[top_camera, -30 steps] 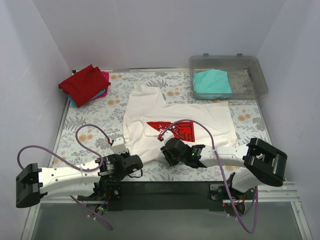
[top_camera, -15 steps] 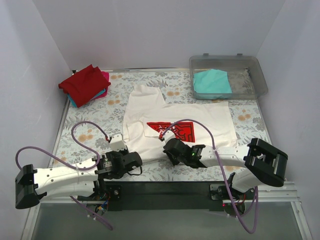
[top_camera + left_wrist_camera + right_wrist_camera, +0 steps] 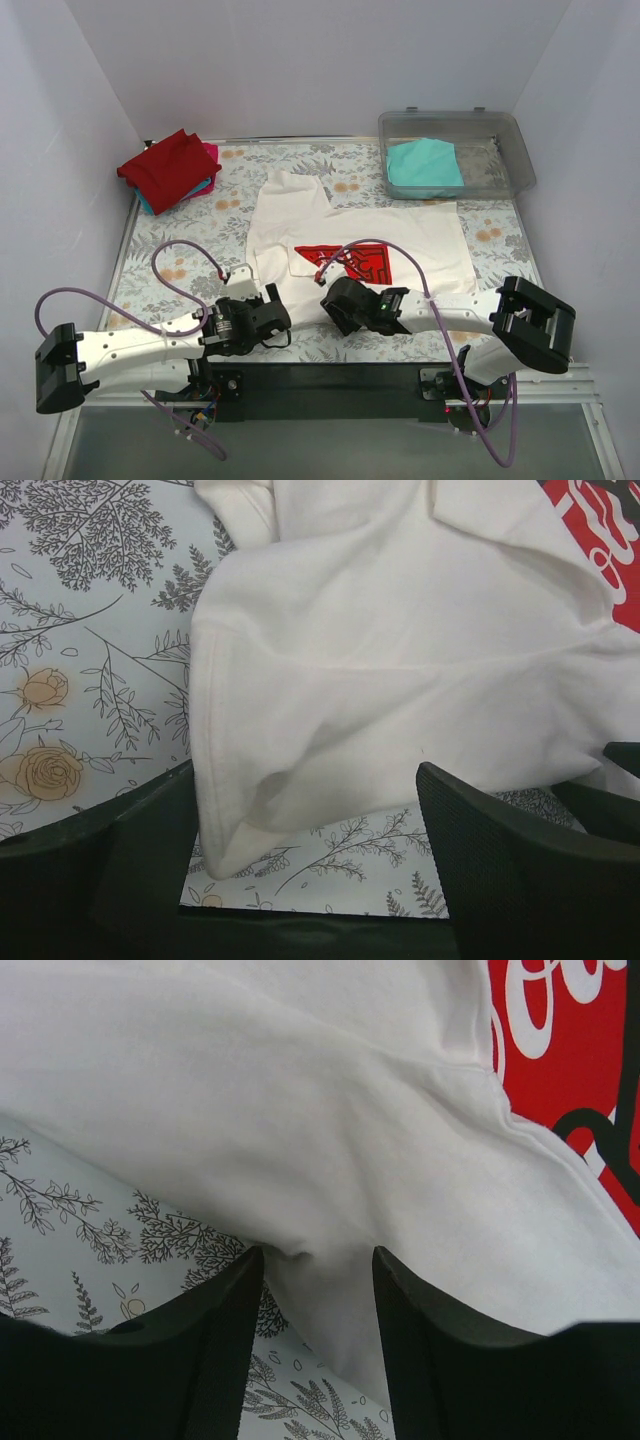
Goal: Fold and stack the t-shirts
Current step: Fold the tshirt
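The white t-shirt (image 3: 400,235) with its red print (image 3: 350,258) lies spread on the table's middle, its left side doubled over. My left gripper (image 3: 272,308) sits at the shirt's near left corner. In the left wrist view it (image 3: 300,850) is open wide, and the hem corner (image 3: 225,845) lies loose between the fingers. My right gripper (image 3: 328,300) is at the near hem under the print. In the right wrist view it (image 3: 318,1290) stands open with a fold of white cloth (image 3: 320,1260) between its fingertips. A folded stack topped by a red tee (image 3: 168,165) rests at the back left.
A clear plastic bin (image 3: 510,150) at the back right holds a folded teal tee (image 3: 425,165). The floral table cover (image 3: 170,250) shows to the left of the white shirt. White walls close in the back and both sides. Purple cables loop over both arms.
Both grippers have opened and let go of the white shirt's near hem. The left gripper has risen slightly. The shirt lies much as before.
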`<state>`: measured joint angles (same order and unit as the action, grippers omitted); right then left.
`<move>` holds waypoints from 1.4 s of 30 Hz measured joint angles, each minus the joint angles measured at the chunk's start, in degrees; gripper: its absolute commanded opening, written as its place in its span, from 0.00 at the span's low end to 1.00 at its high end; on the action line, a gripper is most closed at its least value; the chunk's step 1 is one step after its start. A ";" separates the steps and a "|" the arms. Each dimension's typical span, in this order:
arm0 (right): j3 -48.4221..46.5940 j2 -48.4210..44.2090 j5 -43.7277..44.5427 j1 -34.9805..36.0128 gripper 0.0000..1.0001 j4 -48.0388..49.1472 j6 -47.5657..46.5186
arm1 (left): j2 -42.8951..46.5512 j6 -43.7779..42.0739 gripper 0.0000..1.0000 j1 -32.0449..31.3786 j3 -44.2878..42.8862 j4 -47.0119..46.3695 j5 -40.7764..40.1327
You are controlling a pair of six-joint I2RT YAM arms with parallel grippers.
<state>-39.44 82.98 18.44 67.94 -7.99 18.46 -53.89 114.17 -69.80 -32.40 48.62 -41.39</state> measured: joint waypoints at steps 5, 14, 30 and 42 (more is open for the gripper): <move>-1.46 -0.59 -0.42 0.39 0.51 -0.85 -0.87 | 1.18 0.07 0.80 0.00 -0.04 -0.26 0.07; -4.96 -2.45 -1.86 0.39 0.52 3.30 -3.48 | 2.45 0.24 0.83 0.00 0.00 4.22 1.92; -12.17 11.52 -13.44 -2.60 0.51 18.73 -8.79 | 5.31 0.26 0.83 -0.37 5.03 8.39 5.99; -18.80 23.45 -16.90 -6.21 0.51 21.55 -9.03 | 6.29 0.24 0.82 -0.55 8.48 1.03 7.98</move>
<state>-58.24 106.43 1.54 61.73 13.56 9.43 -47.59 114.41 -70.35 -23.92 49.65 -33.41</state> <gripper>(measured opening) 0.509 0.828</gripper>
